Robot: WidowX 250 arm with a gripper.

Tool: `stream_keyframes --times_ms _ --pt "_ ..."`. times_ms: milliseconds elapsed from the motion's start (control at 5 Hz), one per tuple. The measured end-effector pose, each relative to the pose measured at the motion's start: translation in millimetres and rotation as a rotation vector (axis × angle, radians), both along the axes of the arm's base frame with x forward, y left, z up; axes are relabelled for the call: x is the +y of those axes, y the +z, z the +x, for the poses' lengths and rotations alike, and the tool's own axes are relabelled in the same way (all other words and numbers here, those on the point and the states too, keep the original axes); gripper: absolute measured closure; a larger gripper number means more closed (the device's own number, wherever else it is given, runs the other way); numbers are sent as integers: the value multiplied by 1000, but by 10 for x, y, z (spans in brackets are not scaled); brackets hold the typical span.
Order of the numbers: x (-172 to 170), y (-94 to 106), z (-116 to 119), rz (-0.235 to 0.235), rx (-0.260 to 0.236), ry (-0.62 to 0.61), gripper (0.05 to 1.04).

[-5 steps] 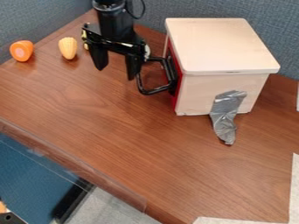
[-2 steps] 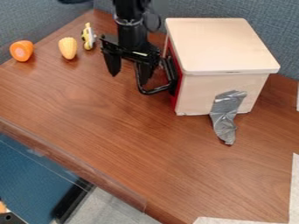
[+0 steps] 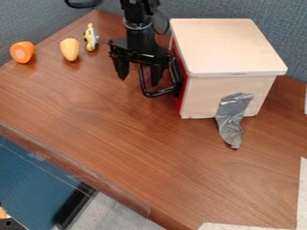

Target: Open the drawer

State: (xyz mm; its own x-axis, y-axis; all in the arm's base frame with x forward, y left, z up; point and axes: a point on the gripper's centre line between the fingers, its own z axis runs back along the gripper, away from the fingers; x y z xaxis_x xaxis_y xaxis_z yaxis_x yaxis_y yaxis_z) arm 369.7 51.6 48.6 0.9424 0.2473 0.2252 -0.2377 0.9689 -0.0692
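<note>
Camera view: black tool (image 3: 139, 74) points down over the bench (image 3: 120, 134), fingers spread, wide gap, nothing pinched that I can see. Drawer: red front (image 3: 182, 96) just to view-right of the tool, set in the side of the wooden box (image 3: 225, 47); looks closed or near enough. Black handle (image 3: 158, 93) sticks out from that front toward the tool. Key relation: the handle's outer bar lies in the gap between the fingers as seen here, view-right finger inside the loop outline, view-left finger outside it. Bar's long axis runs about parallel to the drawer front, so crosswise to the line between fingers. Depth of that inner finger in the loop: cannot tell, nor whether it touches.

Rest, from the tool: toy corn (image 3: 69, 49) and yellow-white toy (image 3: 90, 37) off to view-left and a bit up, orange toy (image 3: 22, 52) farther out the same way. Silver tape (image 3: 233, 117) on the box, view-right and lower, running down onto the bench.

Judgement: step is hooking the handle; next is likely a pull to view-left, straight away from the front. Lower first if the finger sits too high, else it slips over the bar. Box might drag; tape may help hold it.
</note>
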Motion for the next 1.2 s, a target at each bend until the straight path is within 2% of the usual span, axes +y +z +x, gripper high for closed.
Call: stream_keyframes --times_ms 400,600,800,1000,1200 --pt "11 -77 60 -21 16 68 84" --pt "51 -98 62 -28 15 121 121" --pt "56 -184 21 -27 31 127 397" --pt "85 -243 -20 0 29 112 700" --pt "144 -299 -85 1 39 139 838"
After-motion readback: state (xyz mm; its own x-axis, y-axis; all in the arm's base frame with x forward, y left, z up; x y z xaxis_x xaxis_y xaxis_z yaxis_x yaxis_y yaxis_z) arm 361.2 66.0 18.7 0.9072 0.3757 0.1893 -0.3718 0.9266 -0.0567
